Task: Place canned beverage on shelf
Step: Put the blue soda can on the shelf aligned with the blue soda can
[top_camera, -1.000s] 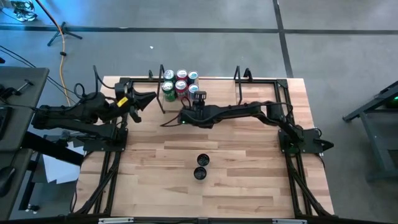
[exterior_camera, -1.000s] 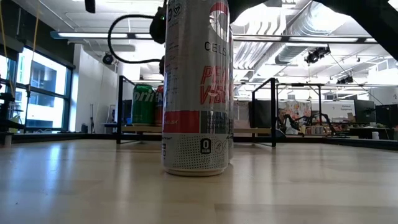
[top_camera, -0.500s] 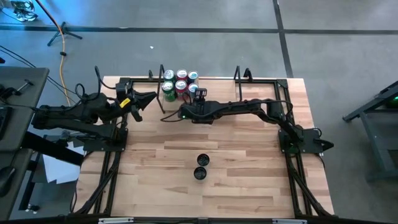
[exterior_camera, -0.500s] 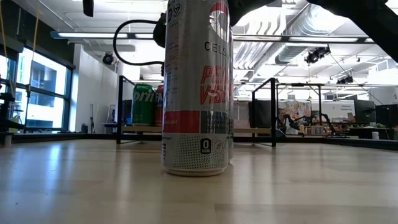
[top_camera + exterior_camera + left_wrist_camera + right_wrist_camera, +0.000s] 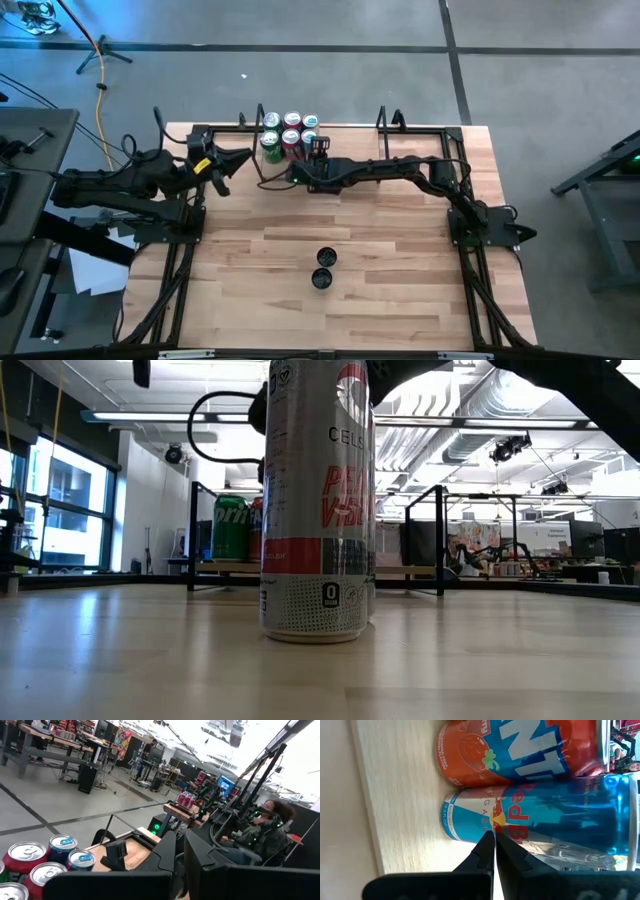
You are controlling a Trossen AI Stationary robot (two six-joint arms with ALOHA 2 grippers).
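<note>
1. High view: the shelf (image 5: 330,135), a pale board with black wire uprights, lies along the far edge of the table (image 5: 400,260), and a cluster of cans (image 5: 288,133) stands on the shelf's left end.
2. Right wrist view: a blue Red Bull can (image 5: 535,820) stands on the shelf (image 5: 395,795) touching an orange Fanta can (image 5: 515,752).
3. The right gripper (image 5: 318,150) sits just beside the cluster, pointed at the blue can, fingers (image 5: 485,851) pressed together and holding nothing.
4. The left gripper (image 5: 240,160) hangs left of the shelf, also closed and empty.
5. Two more cans (image 5: 323,268) stand well away from the shelf, near the table's front middle; the low view shows a tall silver Celsius can (image 5: 317,500) there.
</note>
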